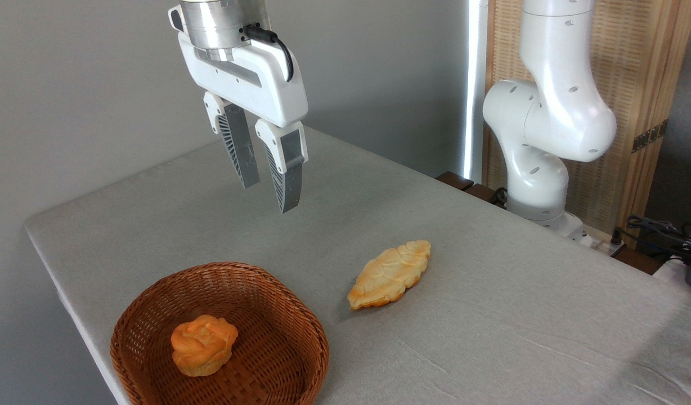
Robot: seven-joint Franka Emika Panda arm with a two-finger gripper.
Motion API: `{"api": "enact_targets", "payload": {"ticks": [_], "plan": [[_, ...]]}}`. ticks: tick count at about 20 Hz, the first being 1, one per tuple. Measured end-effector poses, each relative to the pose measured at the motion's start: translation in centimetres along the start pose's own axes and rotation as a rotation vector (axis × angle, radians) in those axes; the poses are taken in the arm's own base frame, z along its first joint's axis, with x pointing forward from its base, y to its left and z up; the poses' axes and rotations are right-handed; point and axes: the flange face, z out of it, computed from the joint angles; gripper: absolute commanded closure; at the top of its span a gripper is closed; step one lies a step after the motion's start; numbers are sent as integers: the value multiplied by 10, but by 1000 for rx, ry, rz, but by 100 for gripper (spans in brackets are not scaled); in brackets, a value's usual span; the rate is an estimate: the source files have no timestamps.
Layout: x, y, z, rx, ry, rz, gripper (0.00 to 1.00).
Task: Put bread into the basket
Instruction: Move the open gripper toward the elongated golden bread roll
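The bread [389,274] lies flat on the surface [492,315], just right of the basket [154,306] and apart from it, its long axis running from a browned near-left tip up to a far-right tip. The basket sits at the near-left corner and already has a bun [203,344] in its left half; the right half of its floor is bare. The tool [268,197] hangs high above the surface, to the far left of the bread, fingers pointing down, spread fully open, with nothing between them. The step in hand looks like the approach to the grasp. To do it well, the tool should probably travel right and toward the camera until it is over the loaf's middle, stay spread wider than the loaf's short width, and turn so the fingers close across that width, not along the length. Descending low seems wise, since the loaf is flattish and a high pinch could slip off the ridged top. The bare right half looks the better drop spot.
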Motion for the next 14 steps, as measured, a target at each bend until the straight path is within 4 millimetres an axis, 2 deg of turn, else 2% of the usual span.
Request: {"api": "enact_targets", "payload": {"ticks": [8,14], "plan": [[-6,4,6,-10,-12,-2,0],[-44,30,15,-20,-17,-8,0]]}}
